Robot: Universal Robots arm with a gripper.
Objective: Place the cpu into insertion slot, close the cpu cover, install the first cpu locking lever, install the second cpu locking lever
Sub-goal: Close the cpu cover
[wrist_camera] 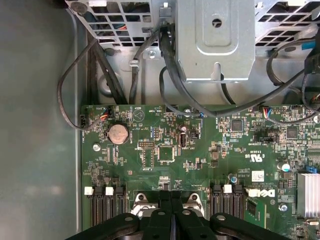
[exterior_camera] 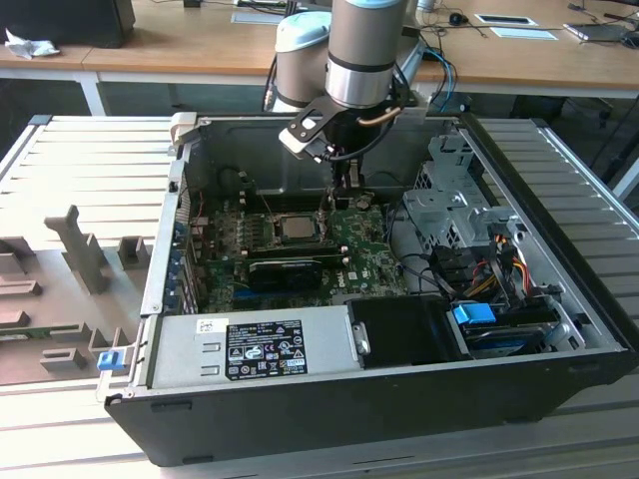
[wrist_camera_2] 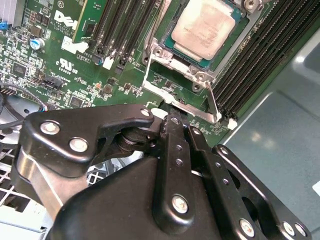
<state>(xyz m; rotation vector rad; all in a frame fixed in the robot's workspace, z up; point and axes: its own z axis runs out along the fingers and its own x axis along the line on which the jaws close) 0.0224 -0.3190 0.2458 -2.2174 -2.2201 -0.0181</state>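
1. Second wrist view: the gripper [wrist_camera_2: 175, 116] has its two fingers pressed together, with nothing seen between them; the tips stand at the free edge of the raised cpu cover, a bright metal frame; contact with it cannot be confirmed.
2. Judgement: closed fingers form one narrow tip, better suited to pushing the cover than to pinching it; the work appears to stand at closing the cpu cover.
3. The cpu cover [wrist_camera_2: 200, 75] appears to stand raised at the side of the socket by the gripper, the chip's edges uncovered; judged still open, so that it cannot yet hold the chip down.
4. The cpu [wrist_camera_2: 206, 27] sits in the insertion slot [wrist_camera_2: 161, 37], flat and face up, parallel to the motherboard [wrist_camera_2: 65, 65]; being square, it has no long axis to report; its edges run in line with the black memory slots [wrist_camera_2: 260, 65] on either side.
5. Exterior view: the gripper [exterior_camera: 346, 188] points straight down inside the open computer case [exterior_camera: 399, 399], just beside the cpu [exterior_camera: 297, 227], toward the exterior view's right; the placement step is judged complete.
6. First wrist view: the gripper [wrist_camera: 171, 196] shows the same closed fingers; silvery socket corners lie to either side of them.
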